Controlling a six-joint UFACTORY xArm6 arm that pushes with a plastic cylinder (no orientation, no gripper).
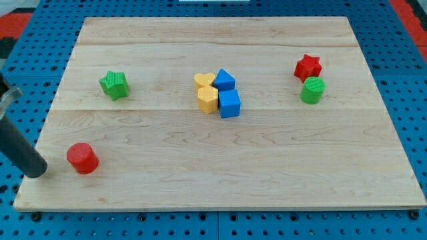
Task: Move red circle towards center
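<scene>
The red circle (83, 158) lies on the wooden board (220, 180) near the view's bottom left corner. My tip (37, 171) is at the end of the dark rod that comes in from the view's left edge. It rests a short way to the left of the red circle and slightly lower, with a small gap between them. The board's middle holds a cluster: a yellow heart (205, 81), a yellow hexagon (207, 99), a blue triangle-like block (225, 80) and a blue cube (229, 104).
A green star (114, 85) lies at the view's left, above the red circle. A red star (307, 67) and a green cylinder (312, 90) lie at the view's right. A blue pegboard (413, 100) surrounds the board.
</scene>
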